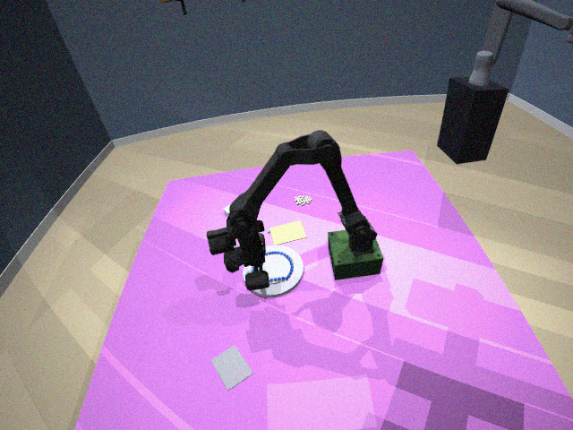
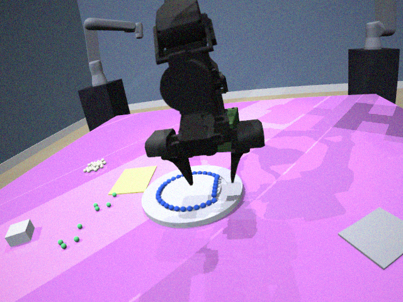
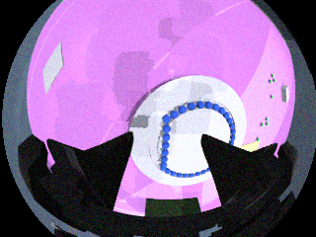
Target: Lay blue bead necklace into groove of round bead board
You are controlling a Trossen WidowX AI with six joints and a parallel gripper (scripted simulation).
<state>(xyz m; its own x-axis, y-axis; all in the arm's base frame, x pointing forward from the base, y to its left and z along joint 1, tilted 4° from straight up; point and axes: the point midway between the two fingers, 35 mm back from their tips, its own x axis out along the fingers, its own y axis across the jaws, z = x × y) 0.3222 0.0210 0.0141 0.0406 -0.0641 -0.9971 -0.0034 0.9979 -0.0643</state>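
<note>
The blue bead necklace [image 1: 283, 270] [image 2: 175, 206] [image 3: 173, 128] lies as a loop on the round white bead board [image 1: 295, 272] [image 2: 192, 221] [image 3: 197, 89] in the middle of the pink mat. My gripper [image 2: 210, 182] [image 3: 169, 137] hangs just above the board with its fingers wide apart and nothing between them. One fingertip stands inside the loop, the other just outside its right side. In the top view the gripper [image 1: 253, 272] covers the board's left part.
A yellow sheet [image 1: 287, 231] [image 2: 133, 179] lies just behind the board. White beads [image 1: 303, 200] [image 2: 94, 165], loose green beads [image 2: 78, 226], a grey cube [image 2: 19, 231] and a grey sheet [image 1: 231, 366] [image 2: 377, 236] lie around. The arm's green base [image 1: 354, 254] stands right of the board.
</note>
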